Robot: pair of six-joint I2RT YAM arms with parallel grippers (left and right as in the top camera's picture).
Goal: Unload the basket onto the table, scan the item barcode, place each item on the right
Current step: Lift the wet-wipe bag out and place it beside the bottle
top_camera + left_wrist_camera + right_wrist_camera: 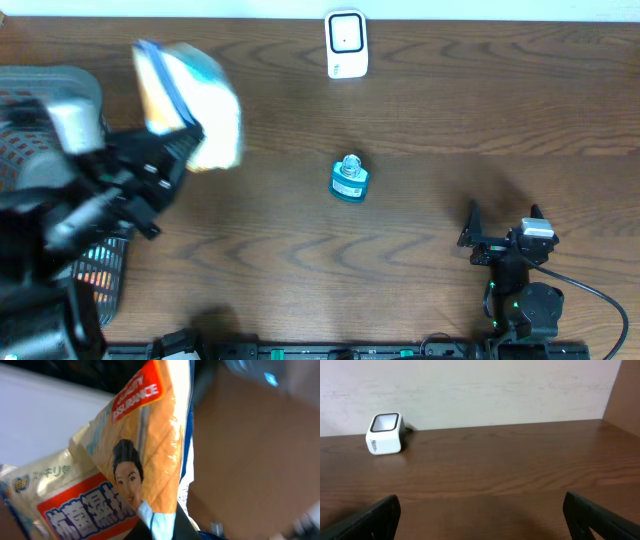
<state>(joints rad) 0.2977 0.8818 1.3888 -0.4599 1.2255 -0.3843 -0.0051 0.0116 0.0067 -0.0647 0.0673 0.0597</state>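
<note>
The packet (190, 105) is held at the left of the overhead view, where it appears raised above the table (420, 120) and is blurred. It is grasped at its lower end by the left gripper (165, 150), whose fingers are clenched on it. In the left wrist view the packet fills most of the picture: an orange and white wrapper with blue trim is shown, printed with a woman's face, a red label reading "QUALITY ASSURANCE" and a red panel of white characters. The gripper's own fingers can just be made out at the bottom edge of that view. The scanner (347, 44), a white unit with a dark-framed window, is set at the far edge of the table near its middle, well apart from the packet and to its right. A small teal bottle (349, 180) is placed near the middle of the table, on the near side of the scanner; whether it stands or lies cannot be told. A grey mesh basket (110, 265) is located at the left edge, partly hidden by the left arm. The right gripper (503, 225) is positioned at the near right of the table, with its fingers (375, 517) released and spread wide, and only bare table is seen between them
</note>
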